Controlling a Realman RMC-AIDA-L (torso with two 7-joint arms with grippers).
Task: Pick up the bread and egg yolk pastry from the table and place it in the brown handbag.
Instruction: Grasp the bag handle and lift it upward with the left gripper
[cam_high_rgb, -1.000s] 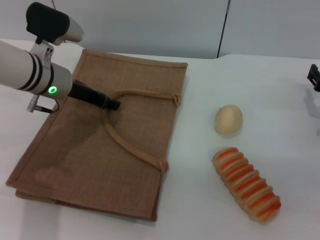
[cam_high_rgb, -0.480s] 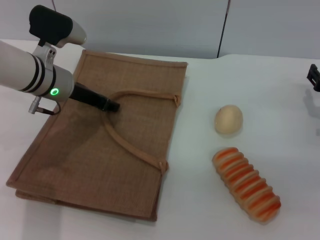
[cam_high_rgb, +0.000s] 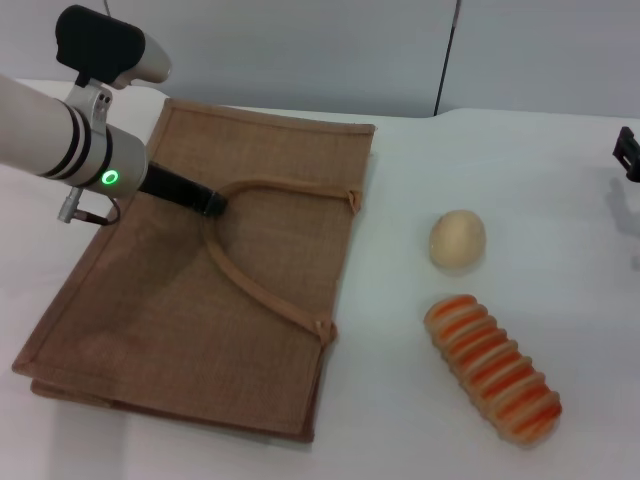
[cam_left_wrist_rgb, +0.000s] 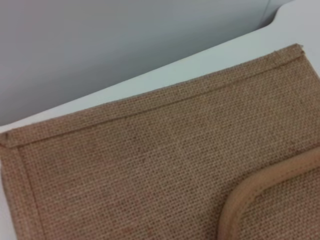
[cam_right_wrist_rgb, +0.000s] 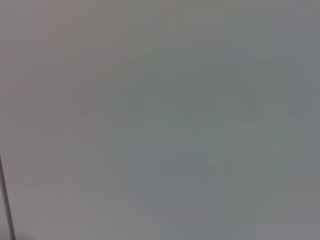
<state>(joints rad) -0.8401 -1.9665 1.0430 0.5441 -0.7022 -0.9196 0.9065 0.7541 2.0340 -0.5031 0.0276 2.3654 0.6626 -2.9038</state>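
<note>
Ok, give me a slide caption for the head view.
Left gripper at the flat brown handbag's handle; bread and egg yolk pastry wait nearby.

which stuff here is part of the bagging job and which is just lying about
Part of the job:
- bread, on the table
- pastry, beside the bread, apart from it
- handbag, lying flat
- left claw, at the bag's handle

Just there:
- table
- right claw, parked at the far right edge
- nothing else loose
</note>
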